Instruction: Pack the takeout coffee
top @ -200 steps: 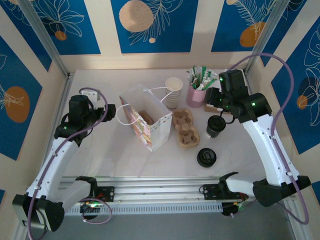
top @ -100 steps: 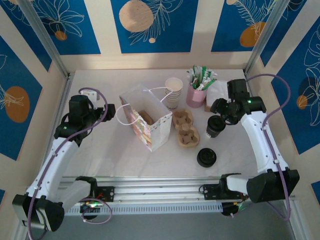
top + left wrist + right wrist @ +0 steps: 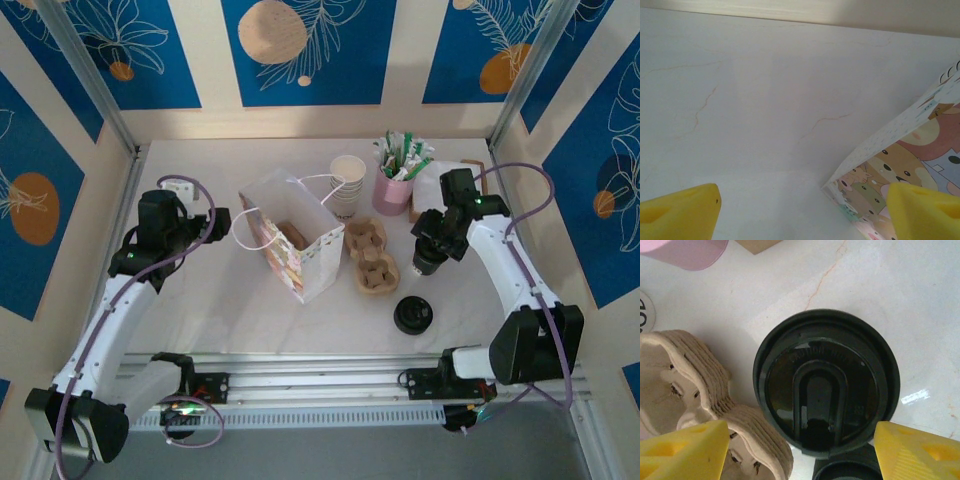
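Currently the takeout coffee [image 3: 429, 258] is seen near the table's [image 3: 230, 300] right edge: a small cup capped by a glossy round black lid with a raised sip tab. The right gripper [image 3: 802, 452] is spread over it, one finger on either side of the lid. Stacked pulp cup carriers [image 3: 685, 375] are set just beside it on the centre side, and bare tabletop is left toward the right edge. The left gripper [image 3: 802, 215] is spread beside the paper bag [image 3: 900, 165].

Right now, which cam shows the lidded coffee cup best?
Right wrist: the lidded coffee cup sits large, its black lid sharp, between the fingers of the open right pincer. Top external shows the cup small, partly under that pincer.
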Robot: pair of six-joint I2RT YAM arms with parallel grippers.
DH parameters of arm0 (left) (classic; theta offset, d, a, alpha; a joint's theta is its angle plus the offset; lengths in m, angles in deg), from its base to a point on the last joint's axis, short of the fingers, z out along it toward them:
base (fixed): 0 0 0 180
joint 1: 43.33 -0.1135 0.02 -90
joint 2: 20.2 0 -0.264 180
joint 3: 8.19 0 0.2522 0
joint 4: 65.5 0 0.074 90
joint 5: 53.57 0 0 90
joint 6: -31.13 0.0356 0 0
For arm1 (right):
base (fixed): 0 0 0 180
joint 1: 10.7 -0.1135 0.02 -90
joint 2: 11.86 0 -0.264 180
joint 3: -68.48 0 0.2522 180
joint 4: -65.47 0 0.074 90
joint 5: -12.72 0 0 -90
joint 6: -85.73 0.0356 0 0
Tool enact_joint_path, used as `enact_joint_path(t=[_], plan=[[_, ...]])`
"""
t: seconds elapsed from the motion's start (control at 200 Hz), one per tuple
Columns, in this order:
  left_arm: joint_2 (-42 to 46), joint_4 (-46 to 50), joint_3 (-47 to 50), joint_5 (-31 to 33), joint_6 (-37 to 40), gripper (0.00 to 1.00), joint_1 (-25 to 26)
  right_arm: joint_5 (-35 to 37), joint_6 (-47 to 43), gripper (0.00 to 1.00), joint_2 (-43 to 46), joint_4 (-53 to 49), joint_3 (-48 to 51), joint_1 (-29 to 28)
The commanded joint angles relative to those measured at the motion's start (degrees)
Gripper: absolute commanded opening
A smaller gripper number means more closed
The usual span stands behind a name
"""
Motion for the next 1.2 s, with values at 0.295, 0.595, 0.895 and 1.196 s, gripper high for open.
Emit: enact_joint_path(t=[0.295, 0.595, 0.895, 1.196], plan=[[-0.2, -0.5, 0.4, 0.1, 0.1, 0.86, -0.4, 1.3, 1.1, 0.78, -2.2, 0.8, 0.1, 0.1], [-0.3, -0.6, 0.6, 0.4, 0.1, 0.86, -0.4, 3.8, 0.9, 0.79, -1.1, 0.6, -1.0, -1.0], [-0.6, -0.6, 0.5, 0.7, 0.1, 0.86, -0.4, 5.4, 0.2, 0.79, -0.6, 1.5, 0.5, -1.0], [-1.0, -0.4, 0.4, 0.8, 0.2, 0.86, -0.4, 5.5, -0.3, 0.79, -2.4, 2.3, 1.7, -1.0]])
